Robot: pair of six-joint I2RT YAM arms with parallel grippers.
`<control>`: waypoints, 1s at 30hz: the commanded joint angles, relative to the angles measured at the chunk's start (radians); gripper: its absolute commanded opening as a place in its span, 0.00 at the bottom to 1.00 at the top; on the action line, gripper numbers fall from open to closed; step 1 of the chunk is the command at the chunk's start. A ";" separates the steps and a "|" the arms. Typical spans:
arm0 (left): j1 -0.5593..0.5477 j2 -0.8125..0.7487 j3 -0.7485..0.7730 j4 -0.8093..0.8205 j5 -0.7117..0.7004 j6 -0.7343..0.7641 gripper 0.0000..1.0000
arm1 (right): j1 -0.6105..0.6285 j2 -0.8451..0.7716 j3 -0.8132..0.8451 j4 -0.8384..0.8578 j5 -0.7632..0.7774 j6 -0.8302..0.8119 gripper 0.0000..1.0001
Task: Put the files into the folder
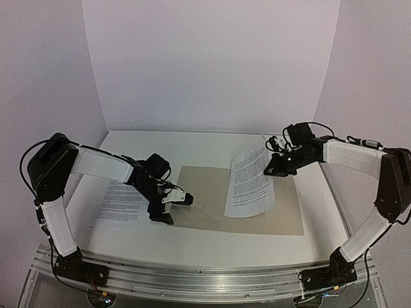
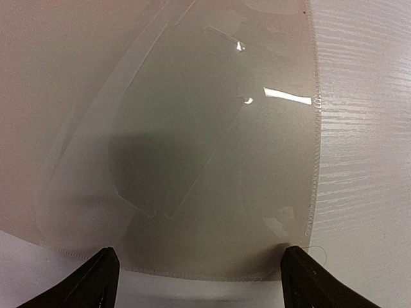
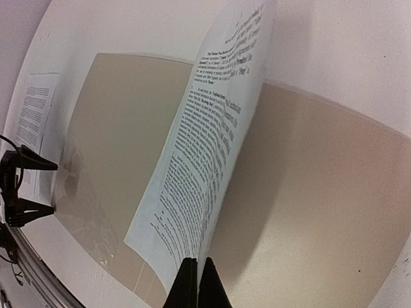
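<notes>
The beige folder (image 1: 205,192) lies open and flat mid-table. One printed file sheet (image 1: 249,183) curves up over the folder's right half. My right gripper (image 1: 275,168) is shut on this sheet's far right edge and holds that edge raised. In the right wrist view the fingers (image 3: 196,285) pinch the sheet (image 3: 205,147) above the folder (image 3: 321,205). The second file sheet (image 1: 121,204) lies flat on the table left of the folder. My left gripper (image 1: 172,206) is open and empty, low over the folder's left edge. In the left wrist view its jaws (image 2: 202,273) reach over the folder's edge (image 2: 212,160).
A clear plastic pocket (image 2: 173,122) lies on the folder's inner cover. White walls (image 1: 212,64) close in the white table (image 1: 192,147) at the back and sides. An aluminium rail (image 1: 192,276) runs along the near edge between the arm bases.
</notes>
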 commanded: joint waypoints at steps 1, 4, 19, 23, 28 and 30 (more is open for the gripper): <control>-0.012 -0.006 -0.066 0.106 -0.010 0.025 0.87 | -0.001 -0.005 -0.012 -0.027 -0.102 -0.048 0.00; -0.021 -0.009 -0.105 0.121 -0.011 0.029 0.86 | -0.001 0.001 -0.040 -0.024 -0.113 -0.051 0.00; -0.051 0.008 0.050 -0.055 0.161 0.014 0.84 | 0.000 0.020 -0.111 0.156 -0.169 0.055 0.00; -0.051 0.058 0.166 -0.067 0.213 -0.029 0.88 | 0.000 0.008 -0.099 0.168 -0.152 0.057 0.00; -0.051 0.133 0.237 -0.055 0.219 -0.052 0.88 | 0.000 0.022 -0.156 0.269 -0.234 0.134 0.00; -0.047 0.143 0.245 -0.047 0.193 -0.055 0.88 | -0.001 0.036 -0.190 0.329 -0.258 0.168 0.00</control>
